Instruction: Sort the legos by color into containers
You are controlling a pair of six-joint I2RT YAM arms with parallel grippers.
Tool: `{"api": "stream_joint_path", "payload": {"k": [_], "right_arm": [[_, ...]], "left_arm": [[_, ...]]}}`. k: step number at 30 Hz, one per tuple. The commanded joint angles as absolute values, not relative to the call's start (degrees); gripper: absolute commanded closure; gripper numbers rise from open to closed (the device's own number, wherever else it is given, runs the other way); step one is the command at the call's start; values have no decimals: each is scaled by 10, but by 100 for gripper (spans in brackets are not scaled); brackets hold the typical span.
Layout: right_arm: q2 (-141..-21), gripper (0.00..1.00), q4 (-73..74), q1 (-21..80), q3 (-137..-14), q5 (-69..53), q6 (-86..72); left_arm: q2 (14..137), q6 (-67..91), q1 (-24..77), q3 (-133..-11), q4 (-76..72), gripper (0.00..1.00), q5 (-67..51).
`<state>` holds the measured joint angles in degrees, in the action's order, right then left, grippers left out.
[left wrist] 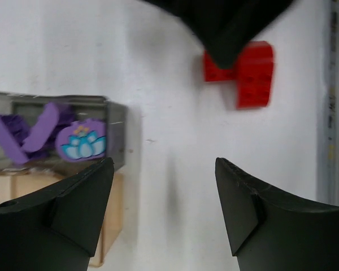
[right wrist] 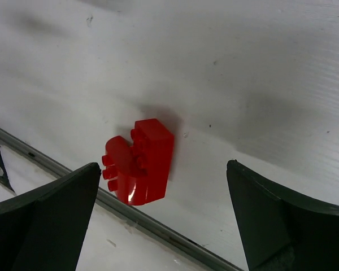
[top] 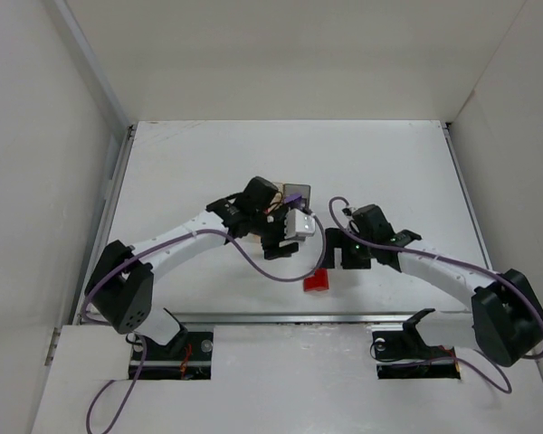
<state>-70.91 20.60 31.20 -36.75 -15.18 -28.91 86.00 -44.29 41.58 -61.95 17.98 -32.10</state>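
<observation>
Right hand [right wrist: 163, 169] hangs released over the red brick [right wrist: 140, 162], lying on the surface [right wrist: 260, 68] beside the rail [right wrist: 158, 228]; closing off-centre could shove it against that rail. Left hand [left wrist: 164, 164] is released, empty.

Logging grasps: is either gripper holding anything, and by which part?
Nothing held. Left gripper and right gripper both open, empty; the red lego lies on the table.

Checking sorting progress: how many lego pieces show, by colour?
Light purple plastic pieces, in the dark grey translucent bin: 3
Red L-shaped plastic brick, on the white table: 1
Total: 4 visible
</observation>
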Motion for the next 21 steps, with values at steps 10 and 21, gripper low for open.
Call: {"api": "stream_joint_path", "payload": {"k": [10,21], "right_arm": [[-782,10,104,276,-367,-245,-300],[-801,24,93,276,-351,-257,-300]], "left_arm": [[800,-483,483,-570,202,31,-306],[789,-467,483,-559,185,31,-306]]}}
